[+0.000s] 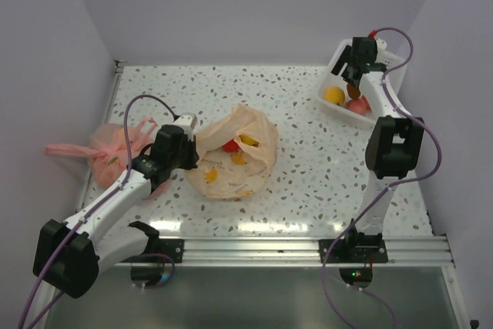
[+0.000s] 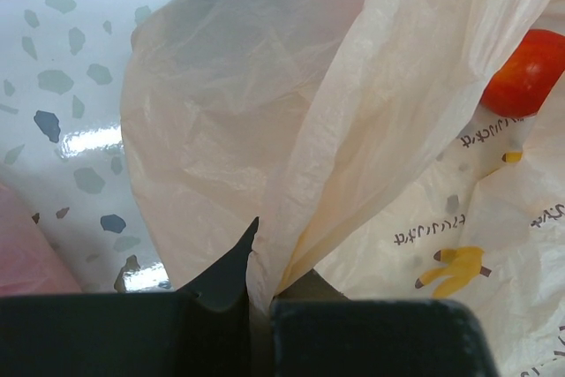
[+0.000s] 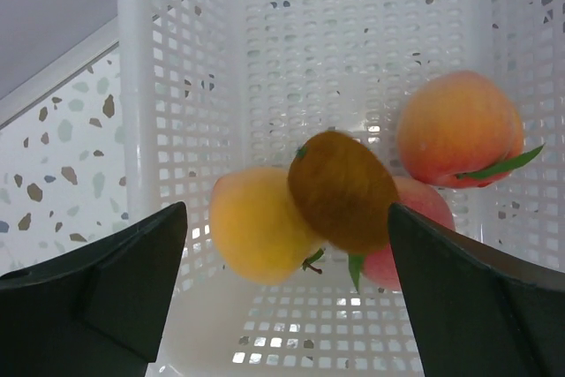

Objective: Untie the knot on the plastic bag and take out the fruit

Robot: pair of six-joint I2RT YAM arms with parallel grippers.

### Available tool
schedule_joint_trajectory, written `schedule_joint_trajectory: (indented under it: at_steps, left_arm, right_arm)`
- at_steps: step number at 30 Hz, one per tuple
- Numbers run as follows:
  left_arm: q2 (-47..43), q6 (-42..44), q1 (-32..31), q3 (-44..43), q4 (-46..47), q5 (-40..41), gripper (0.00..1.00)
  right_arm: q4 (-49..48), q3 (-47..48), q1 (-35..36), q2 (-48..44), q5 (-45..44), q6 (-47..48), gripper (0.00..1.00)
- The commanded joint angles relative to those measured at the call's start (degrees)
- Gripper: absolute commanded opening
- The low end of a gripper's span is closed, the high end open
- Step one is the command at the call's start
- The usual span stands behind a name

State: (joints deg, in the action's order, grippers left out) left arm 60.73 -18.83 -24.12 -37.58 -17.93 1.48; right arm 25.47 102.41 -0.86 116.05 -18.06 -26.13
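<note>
While the left end effector is pinched together on a fold of the plastic bag, the bag lies on the counter near the middle, with its mouth gaping upward and no knot to be seen on it, so the untying looks done. A red fruit and a yellow fruit show inside the opening. The right end effector hangs over the white basket at the far right, well apart from the bag, its fingers spread wide around nothing. A brown fruit sits among the other fruit below it, and whether it rests on them or is in the air cannot be told. The main risk is the thin film: a strong pull from the left pinch could tear it or let it slip free, and the mouth would then collapse over the fruit. Lifting that edge too high could tip the bag and roll fruit onto the counter. On reaching in, the right fingers could catch loose plastic instead of fruit. The pink bag just beside the left arm could be dragged along.
</note>
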Motion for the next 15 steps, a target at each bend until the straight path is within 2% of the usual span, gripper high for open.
schedule_joint_trajectory:
  at_steps: [1,4,7,10,15]
  left_arm:
    - [-1.4,1.1,0.5,0.1,2.2,-1.1,0.0]
    - [-1.7,1.1,0.5,0.1,2.4,-1.2,0.0]
    - [-1.9,1.1,0.7,0.1,2.4,-1.2,0.0]
    - [-2.2,1.1,0.8,0.1,2.5,-1.2,0.0]
    - [-2.6,1.1,1.0,0.2,2.4,-1.2,0.0]
  right_arm:
    - [2.5,5.2,1.0,-2.2,-2.8,-1.3,0.99]
    - [1.1,3.0,1.0,-4.7,-0.9,-1.3,0.99]
    - [-2.1,-3.6,2.7,-10.1,2.0,0.6,0.99]
    - [-5.0,-7.7,7.4,-16.5,5.0,4.1,0.99]
    - [-5.9,-13.0,20.4,-25.6,5.8,12.8,0.99]
